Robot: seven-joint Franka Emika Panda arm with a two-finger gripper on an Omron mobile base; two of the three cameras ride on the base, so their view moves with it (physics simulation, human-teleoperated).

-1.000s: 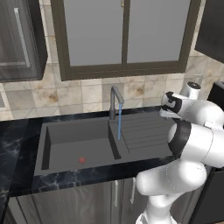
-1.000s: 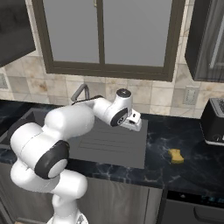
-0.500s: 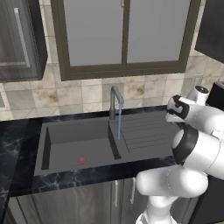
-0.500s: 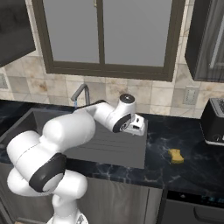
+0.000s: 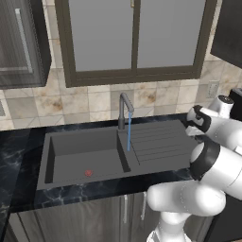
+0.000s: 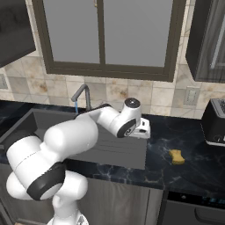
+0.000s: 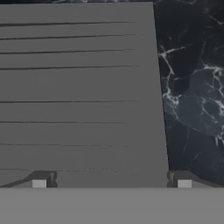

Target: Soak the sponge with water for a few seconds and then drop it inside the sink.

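While water runs, toaster flanks sponge.

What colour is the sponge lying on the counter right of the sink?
Yellow-tan; the sponge shows best in the right base view, on the black marbled countertop.

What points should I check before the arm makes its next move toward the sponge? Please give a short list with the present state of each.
1. Water running: a thin stream falls from the faucet into the sink. Ok.
2. Sponge reachable: the sponge lies on the black countertop, to the right of the sink, with nothing on it. Ok.
3. Jaws ready: the gripper has its jaws wide apart and holds nothing. Ok.
4. Gripper above the sponge: it looks down on the ribbed drainboard edge, not the sponge. Not ok.
5. Toaster clear of the path: it stands behind the sponge, apart from it. Probably ok.
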